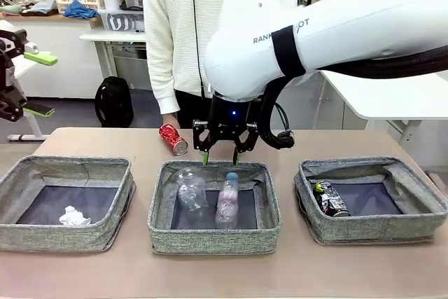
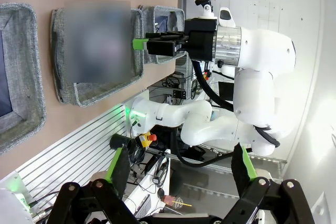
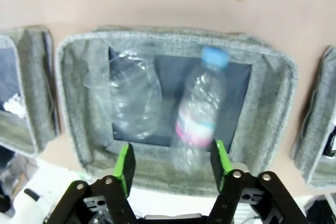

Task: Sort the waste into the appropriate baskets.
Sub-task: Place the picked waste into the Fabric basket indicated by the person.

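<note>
With my right claw (image 1: 220, 157) spread empty above the middle basket (image 1: 214, 239), the small pink-labelled bottle (image 1: 228, 199) lies inside beside the crushed bottle (image 1: 190, 190). I should lift straight up, then approach the red can (image 1: 172, 138) on the table (image 1: 84, 271) squarely.

Three baskets (image 1: 66, 236) stand abreast; both bottles (image 1: 227, 199) lie in the middle one; a can (image 1: 172, 138) lies behind.

three baskets (image 1: 280, 232), two bottles (image 1: 227, 201), two cans (image 1: 172, 138)
</note>
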Controlling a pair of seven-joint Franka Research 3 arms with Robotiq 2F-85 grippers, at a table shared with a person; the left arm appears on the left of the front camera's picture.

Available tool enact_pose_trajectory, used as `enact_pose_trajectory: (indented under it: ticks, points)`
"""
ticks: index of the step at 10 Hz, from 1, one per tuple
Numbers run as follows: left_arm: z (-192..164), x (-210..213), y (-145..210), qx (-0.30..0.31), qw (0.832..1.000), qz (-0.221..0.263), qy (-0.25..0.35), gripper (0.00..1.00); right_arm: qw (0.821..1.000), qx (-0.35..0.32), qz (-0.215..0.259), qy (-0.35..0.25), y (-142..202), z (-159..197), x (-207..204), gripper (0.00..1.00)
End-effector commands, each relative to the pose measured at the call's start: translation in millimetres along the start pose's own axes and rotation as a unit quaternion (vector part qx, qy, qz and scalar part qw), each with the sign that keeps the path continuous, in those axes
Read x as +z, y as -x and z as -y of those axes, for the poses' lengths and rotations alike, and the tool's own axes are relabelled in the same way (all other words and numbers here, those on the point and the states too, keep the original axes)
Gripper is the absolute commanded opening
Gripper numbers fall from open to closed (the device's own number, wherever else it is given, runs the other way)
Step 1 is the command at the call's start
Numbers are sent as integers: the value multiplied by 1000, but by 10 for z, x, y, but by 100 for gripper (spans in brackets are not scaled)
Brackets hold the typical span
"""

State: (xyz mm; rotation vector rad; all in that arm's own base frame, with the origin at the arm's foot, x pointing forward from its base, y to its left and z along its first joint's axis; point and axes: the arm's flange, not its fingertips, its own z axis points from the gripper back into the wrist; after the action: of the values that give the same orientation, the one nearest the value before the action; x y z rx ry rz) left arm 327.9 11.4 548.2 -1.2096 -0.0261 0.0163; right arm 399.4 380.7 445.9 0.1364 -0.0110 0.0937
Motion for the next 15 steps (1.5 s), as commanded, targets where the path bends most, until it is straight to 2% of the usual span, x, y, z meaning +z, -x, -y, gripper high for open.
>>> enact_pose_trajectory:
  ticks: [1,4,6,7,8,9,10,11,12,13,14,15]
  points:
    - [-13,23,24,-9,1000,-4,-3,100,1000,11,-4,-3,54,44,11,100]
    - [-13,23,24,-9,1000,-4,-3,100,1000,12,-5,-17,71,94,61,100]
    - [-13,23,24,-9,1000,-4,-3,100,995,35,-25,-88,75,169,150,100]
    - [-13,23,24,-9,1000,-4,-3,100,980,74,-48,-180,95,294,277,100]
    - [-13,23,24,-9,1000,-4,-3,100,943,114,-74,-305,121,555,458,100]
    - [-13,23,24,-9,1000,-4,-3,100,903,113,-95,-404,147,938,637,100]
    - [-13,23,24,-9,1000,-4,-3,100,873,85,-95,-471,191,1347,754,100]
    - [-13,23,24,-9,1000,-4,-3,100,875,-3,-67,-480,262,1748,837,100]
    - [-13,23,24,-9,1000,-4,-3,100,866,-31,-31,-497,368,2057,926,100]
    - [-13,23,24,-9,1000,-4,-3,100,877,-67,-6,-475,472,2399,998,100]
    - [-13,23,24,-9,1000,-4,-3,100,879,-97,-7,-467,538,2752,1016,100]
    - [-13,23,24,-9,1000,-4,-3,100,844,-46,-22,-535,626,3192,1013,100]
